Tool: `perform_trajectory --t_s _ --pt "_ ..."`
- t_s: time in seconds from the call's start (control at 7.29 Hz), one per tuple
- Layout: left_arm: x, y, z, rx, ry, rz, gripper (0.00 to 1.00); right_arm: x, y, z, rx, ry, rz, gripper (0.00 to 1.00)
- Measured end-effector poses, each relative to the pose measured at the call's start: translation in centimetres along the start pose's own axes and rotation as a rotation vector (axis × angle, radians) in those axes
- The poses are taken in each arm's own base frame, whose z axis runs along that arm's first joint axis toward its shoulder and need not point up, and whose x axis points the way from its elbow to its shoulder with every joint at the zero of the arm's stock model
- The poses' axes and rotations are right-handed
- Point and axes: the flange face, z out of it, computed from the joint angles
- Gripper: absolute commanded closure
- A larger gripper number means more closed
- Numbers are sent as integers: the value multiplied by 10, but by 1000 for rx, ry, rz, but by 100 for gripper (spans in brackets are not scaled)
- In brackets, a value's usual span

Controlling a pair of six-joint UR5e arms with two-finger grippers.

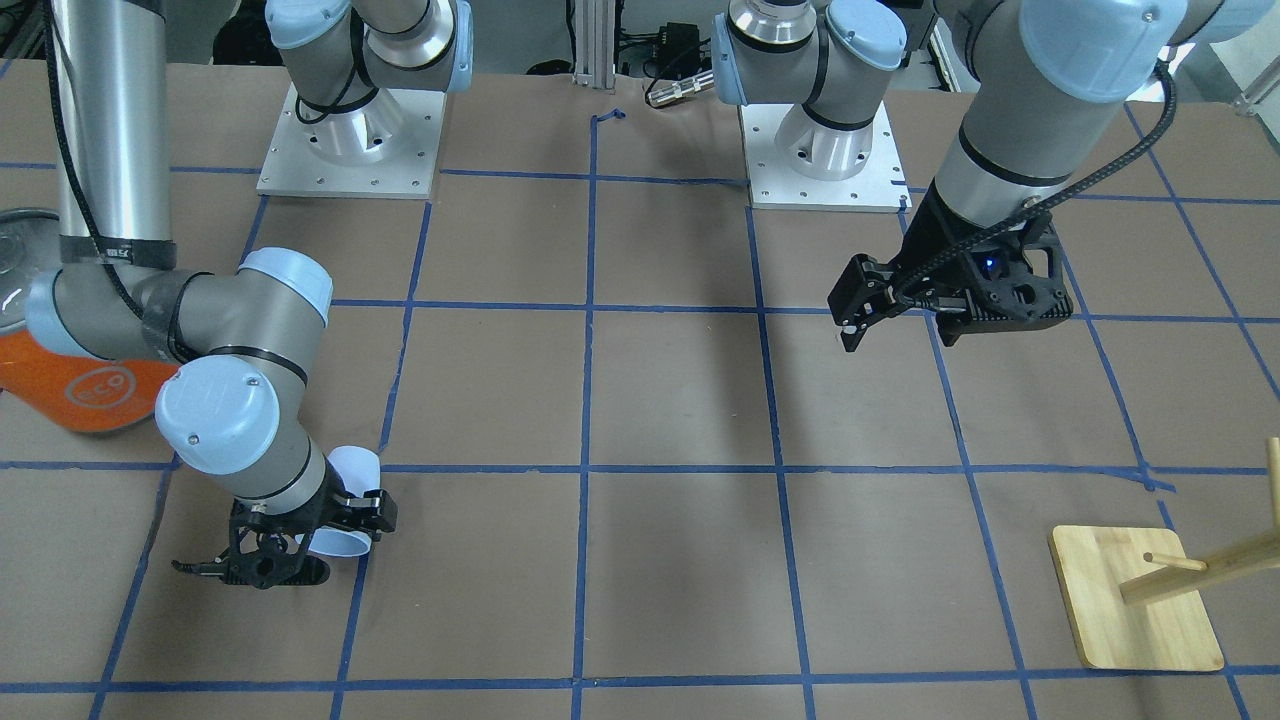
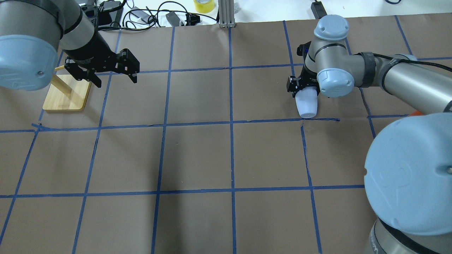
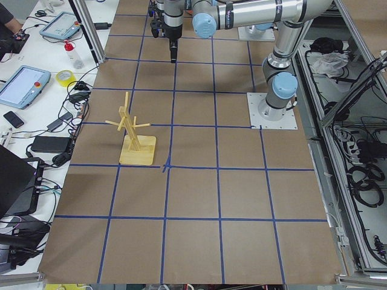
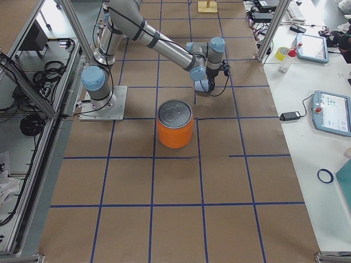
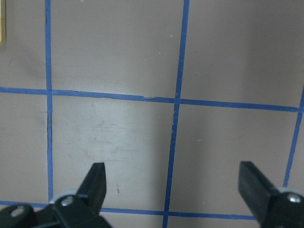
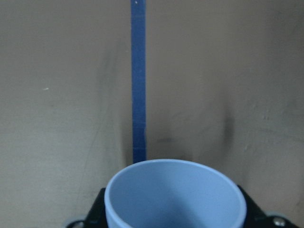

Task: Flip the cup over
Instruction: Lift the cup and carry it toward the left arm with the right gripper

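The left arm (image 1: 1010,130) and right arm (image 1: 110,150) are silver-grey tubes joined by round elbows with pale blue caps (image 1: 215,415), each cap bearing a small screw. Their cone-shaped bases sit on square silver plates (image 1: 290,180) dotted with bolt holes. The left tool (image 1: 843,322) and right tool (image 6: 173,204) are black. A black braided cable (image 1: 1160,140) runs along the left arm; black tape bands (image 1: 100,250) wrap the right.
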Motion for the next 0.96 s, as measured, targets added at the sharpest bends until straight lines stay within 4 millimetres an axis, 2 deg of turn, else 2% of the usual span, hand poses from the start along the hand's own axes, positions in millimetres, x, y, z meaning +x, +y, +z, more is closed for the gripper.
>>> perform_trajectory --t_s 0.27,0.41,0.82,0.96 --pt "-1 -2 -2 12 -4 -2 0 -11 -1 -37 62 -14 -59 97" --pt "-2 -3 -3 22 -4 0 0 -31 4 -52 86 -18 -117 100" --pt "-14 -7 -5 32 -6 -15 0 -143 33 -60 118 -26 -316 100" --pt "-19 -7 -6 34 -7 -23 0 -172 40 -64 143 -32 -364 100"
